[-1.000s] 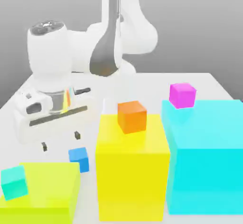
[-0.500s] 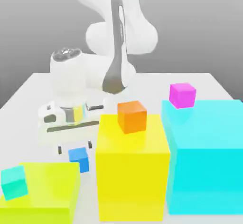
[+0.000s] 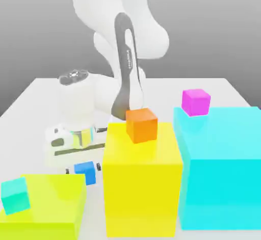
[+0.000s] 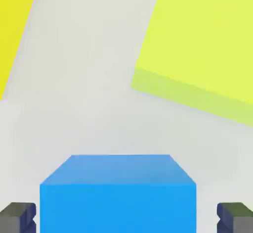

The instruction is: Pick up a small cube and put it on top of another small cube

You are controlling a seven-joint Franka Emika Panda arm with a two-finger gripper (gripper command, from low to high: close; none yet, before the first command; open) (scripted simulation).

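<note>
We've got the gripper (image 3: 81, 171) low on the white table (image 3: 30, 101), fingers (image 4: 18, 217) flanking the small blue cube (image 3: 85, 171) with gaps either side, not clamped, between the two yellow blocks (image 3: 142, 183).

The small cube (image 3: 85, 171) is a plain, bright-blue block with flat, unmarked faces, its top a shade lighter than its sides. It sits upright and level on the white table (image 3: 30, 106), directly under the gripper (image 3: 81, 169) and between the two dark fingertips (image 3: 68, 171), which stand low at either side of it. In the hand view the cube (image 4: 117, 195) lies centred between the fingertips (image 4: 19, 217), with a narrow gap of table showing on each side, so the pads are just beside its faces and not plainly touching them.
</note>
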